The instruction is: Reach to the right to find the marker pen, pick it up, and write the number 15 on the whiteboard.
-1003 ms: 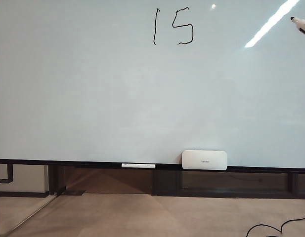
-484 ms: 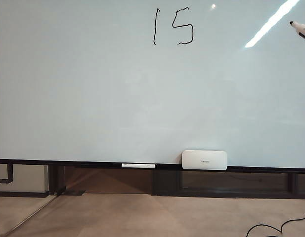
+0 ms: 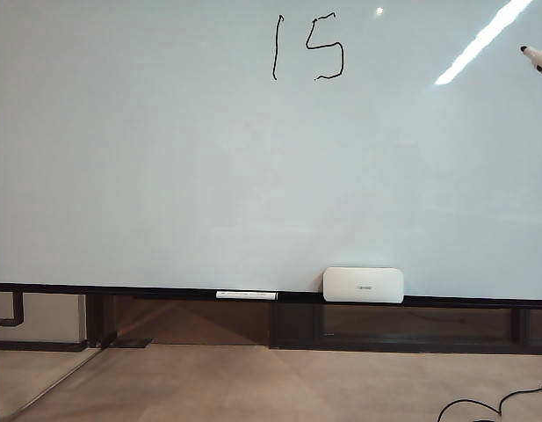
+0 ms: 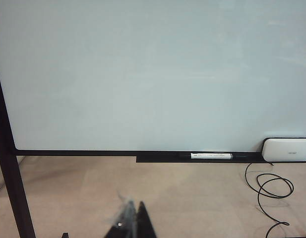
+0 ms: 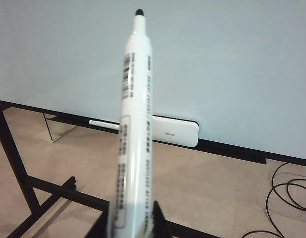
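Observation:
The whiteboard [image 3: 209, 176] fills the exterior view, and the number 15 [image 3: 307, 48] stands near its top in thin black strokes. The marker pen [image 3: 538, 60] pokes in at the upper right edge, its black tip toward the board and apart from the digits. In the right wrist view my right gripper [image 5: 132, 218] is shut on the marker pen [image 5: 135, 124], which sticks out ahead with its tip bare. My left gripper [image 4: 133, 220] hangs low before the board [image 4: 143, 74], its fingers together with nothing between them. Neither gripper shows in the exterior view.
A thin white pen [image 3: 246, 294] and a white eraser [image 3: 363, 284] sit on the dark tray rail [image 3: 121, 289]. A black cable [image 4: 267, 188] coils on the floor. Dark stand legs [image 5: 24, 183] run below the board.
The marker pen's tip has slid a little down and toward the right edge of the exterior view, so less of it shows. The writing and the left arm are unchanged.

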